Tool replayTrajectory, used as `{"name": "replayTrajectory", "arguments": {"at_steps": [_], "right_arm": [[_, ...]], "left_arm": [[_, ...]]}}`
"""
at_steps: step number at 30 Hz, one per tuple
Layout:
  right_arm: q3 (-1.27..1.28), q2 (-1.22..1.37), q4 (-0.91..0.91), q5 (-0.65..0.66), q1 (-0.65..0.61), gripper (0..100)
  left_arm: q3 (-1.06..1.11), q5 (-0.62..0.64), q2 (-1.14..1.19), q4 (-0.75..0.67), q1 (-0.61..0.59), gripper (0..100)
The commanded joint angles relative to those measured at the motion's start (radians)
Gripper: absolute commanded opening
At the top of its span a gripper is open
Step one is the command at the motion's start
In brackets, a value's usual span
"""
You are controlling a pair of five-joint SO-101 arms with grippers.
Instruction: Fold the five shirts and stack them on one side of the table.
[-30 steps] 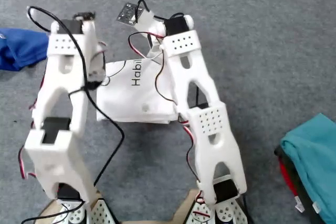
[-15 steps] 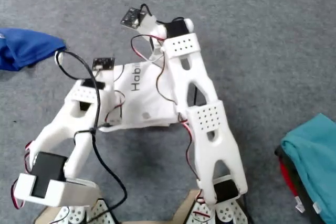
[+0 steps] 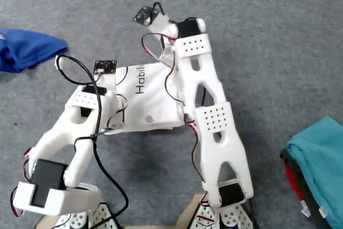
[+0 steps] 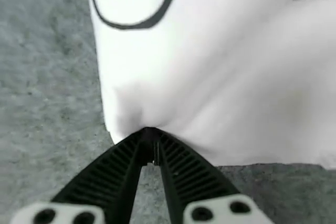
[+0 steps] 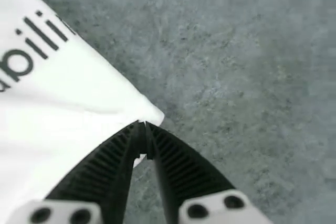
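Left gripper (image 4: pixel 150 135) has drawn back, clenched on the white shirt (image 4: pixel 220 66); right gripper (image 5: pixel 143 127) pinches its corner.

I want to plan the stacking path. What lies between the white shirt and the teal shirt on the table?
In the high view, the right arm stands right beside the white shirt; past it, bare grey table up to the teal shirt.

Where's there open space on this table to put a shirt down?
Bare table lies between the right arm and the teal shirt. The middle is crowded by the left arm and right arm; the blue shirt takes the far left.
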Motion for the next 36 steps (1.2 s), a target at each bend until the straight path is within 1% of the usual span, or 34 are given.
{"name": "replayTrajectory", "arguments": {"at_steps": [1,4,7,9,12,15,20,24,27,31,36], "right_arm": [[-0.165,-0.11,0.064,-0.006,0.007,0.5],[-0.222,-0.145,0.127,-0.006,0.005,0.5],[-0.194,-0.191,0.127,-0.008,0.012,0.5],[-0.13,-0.237,0.127,-0.011,-0.004,0.5],[0.004,-0.321,0.127,-0.051,-0.039,0.5],[0.156,-0.398,0.127,-0.092,-0.068,0.5],[0.36,-0.441,0.117,-0.124,-0.085,0.5],[0.472,-0.44,0.066,-0.126,-0.065,0.5],[0.567,-0.44,0.011,-0.126,-0.061,0.5],[0.72,-0.44,-0.109,-0.126,-0.048,0.5],[0.865,-0.44,-0.245,-0.126,0.022,0.5]], "left_arm": [[-0.104,-0.018,-0.085,0.077,-0.023,2],[-0.184,-0.011,-0.166,0.14,-0.058,2],[-0.247,-0.011,-0.234,0.14,-0.106,2],[-0.265,-0.012,-0.248,0.074,-0.138,2],[-0.258,-0.015,-0.205,-0.074,-0.16,2],[-0.258,-0.014,-0.105,-0.192,-0.163,2],[-0.265,-0.014,0.087,-0.315,-0.163,2],[-0.269,-0.012,0.197,-0.402,-0.161,2],[-0.295,-0.012,0.208,-0.402,-0.164,2],[-0.298,-0.014,0.211,-0.405,-0.161,2],[-0.29,-0.018,0.211,-0.407,-0.161,2]]}}
